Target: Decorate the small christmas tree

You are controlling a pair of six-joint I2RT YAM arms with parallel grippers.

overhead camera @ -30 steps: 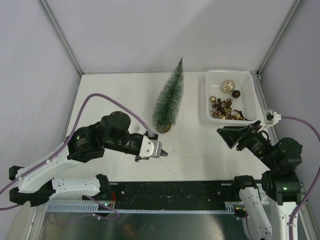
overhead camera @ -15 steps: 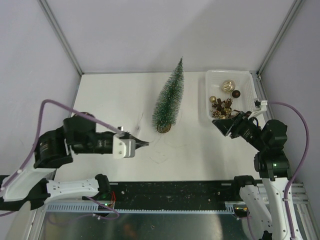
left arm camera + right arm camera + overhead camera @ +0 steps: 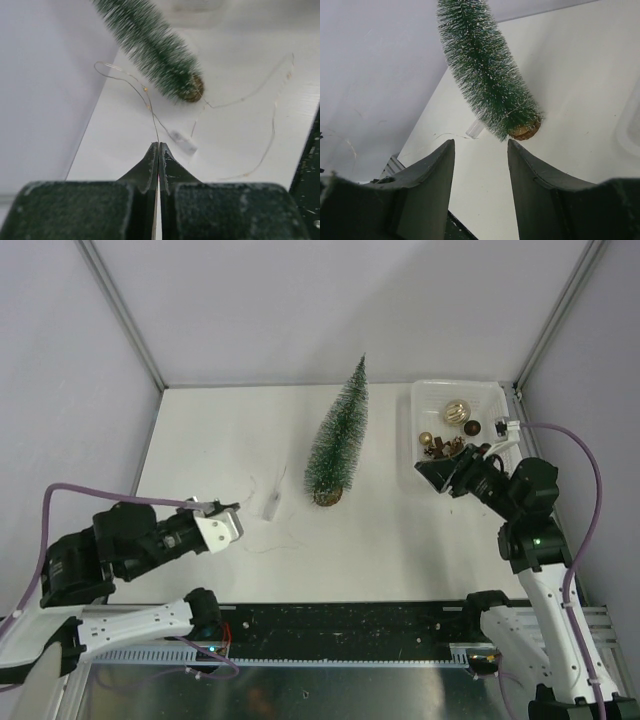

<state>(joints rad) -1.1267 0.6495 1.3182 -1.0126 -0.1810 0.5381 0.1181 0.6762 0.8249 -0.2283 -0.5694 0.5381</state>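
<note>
white table (image 3: 200, 435) carries the small christmas tree (image 3: 338, 440), a basket (image 3: 416, 440) (ornaments (image 3: 457, 412) inside) and thin wire (image 3: 148, 102).

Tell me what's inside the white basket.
A large gold bauble, a dark brown ball and smaller gold ornaments. The right gripper covers the near part of the basket.

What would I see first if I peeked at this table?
The small christmas tree stands frosty green in the middle of the white table. At the back right sits a white basket of shiny gold ornaments. The left fingers are pinched shut on a thin light wire that loops toward the tree's base.
</note>
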